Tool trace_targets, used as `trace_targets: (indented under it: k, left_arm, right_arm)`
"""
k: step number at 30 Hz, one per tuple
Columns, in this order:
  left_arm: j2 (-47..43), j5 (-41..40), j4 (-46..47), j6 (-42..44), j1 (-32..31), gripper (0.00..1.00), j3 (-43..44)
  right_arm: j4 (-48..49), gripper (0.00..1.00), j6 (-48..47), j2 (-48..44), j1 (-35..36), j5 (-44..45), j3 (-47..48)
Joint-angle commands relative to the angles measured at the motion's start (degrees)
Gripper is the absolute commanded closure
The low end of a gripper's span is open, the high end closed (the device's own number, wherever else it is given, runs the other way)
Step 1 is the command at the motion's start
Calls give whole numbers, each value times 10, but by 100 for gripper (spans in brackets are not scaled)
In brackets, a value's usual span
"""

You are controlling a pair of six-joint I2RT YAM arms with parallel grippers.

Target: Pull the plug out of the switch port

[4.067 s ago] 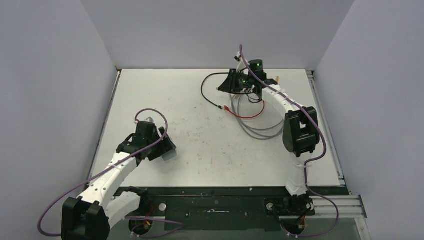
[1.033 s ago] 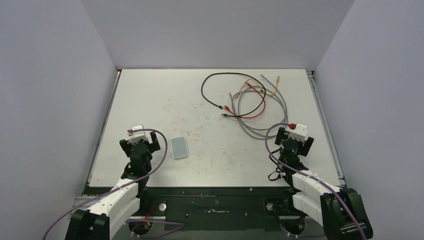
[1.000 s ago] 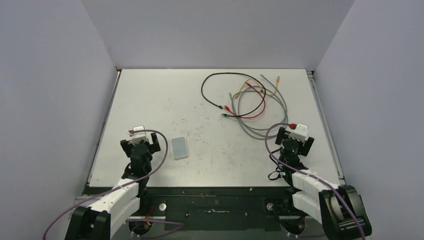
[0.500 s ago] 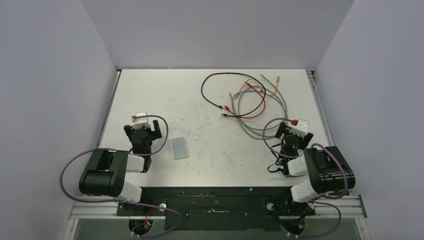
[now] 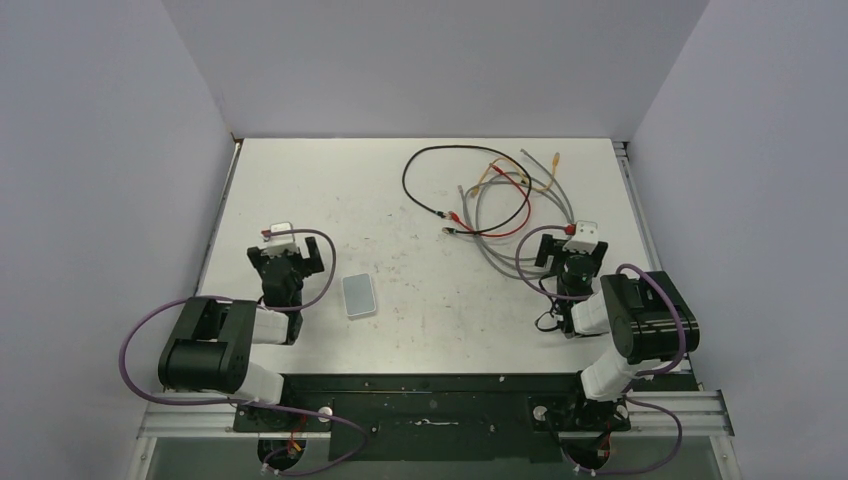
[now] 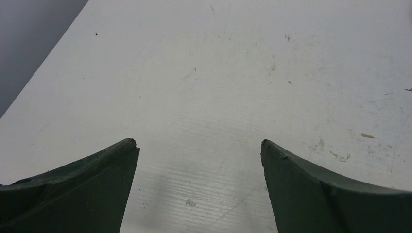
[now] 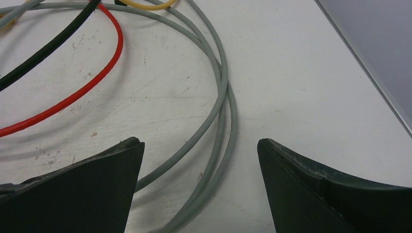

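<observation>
We judge the unplugging done: the switch lies well apart from the cables, left tool and right tool wide and empty, so only parking remains.

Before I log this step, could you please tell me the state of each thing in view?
switch: lying flat, no cable attached, untouched.
cables: loose heap, apart from the switch.
left gripper: open, empty.
right gripper: open, empty, above the grey cable.

no readable text, label, brand, number or sign in any view
</observation>
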Motion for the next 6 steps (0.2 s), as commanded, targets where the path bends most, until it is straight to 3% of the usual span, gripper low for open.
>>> trace_targets:
  k: [1,6]
  left_arm:
    - [-1,13,35,-2,1,4,18]
    - [-3,29,32,-3,9,4,17]
  right_arm:
    - [16,10,-12,-5,-1,-20,8]
    - [15,10,-12,-4,0,-20,8]
